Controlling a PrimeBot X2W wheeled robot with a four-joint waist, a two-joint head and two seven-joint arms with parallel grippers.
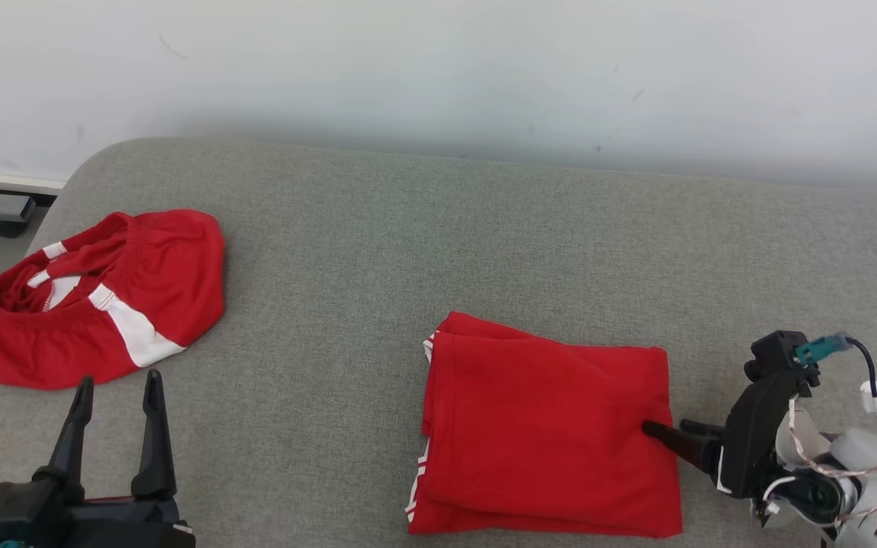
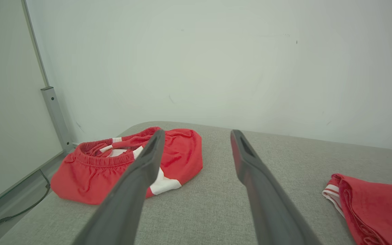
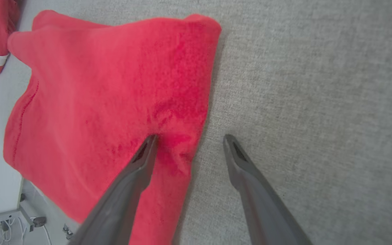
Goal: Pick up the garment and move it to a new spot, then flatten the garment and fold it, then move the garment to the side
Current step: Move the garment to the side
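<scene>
Two red things are on the grey woven padded surface (image 1: 408, 228) right now. The one that matters is the folded red fabric garment (image 1: 545, 426), a neat flat rectangle lying right at the tips of the right gripper (image 3: 190, 136). That gripper is spread wide with nothing in it. One finger sits on the cloth just inside the nearest edge, where the fabric puckers a bit, and the other is over bare grey just off that edge. So the edge runs between the jaws.

My read: the folding's done and this is the grab to shift it aside. To do it well, I'd get the outer finger down and under the whole stack, not just the top layer, or the fold will peel open when it drags. Pinch deep, lift only a little, then slide it sideways slowly so the layers travel together.

The left gripper (image 1: 119, 378) is also wide open and empty. It hovers with the crumpled red shorts with white stripes (image 1: 141, 281) just ahead of its fingertips, well apart from the folded piece. It could help steady the far side, honestly.
</scene>
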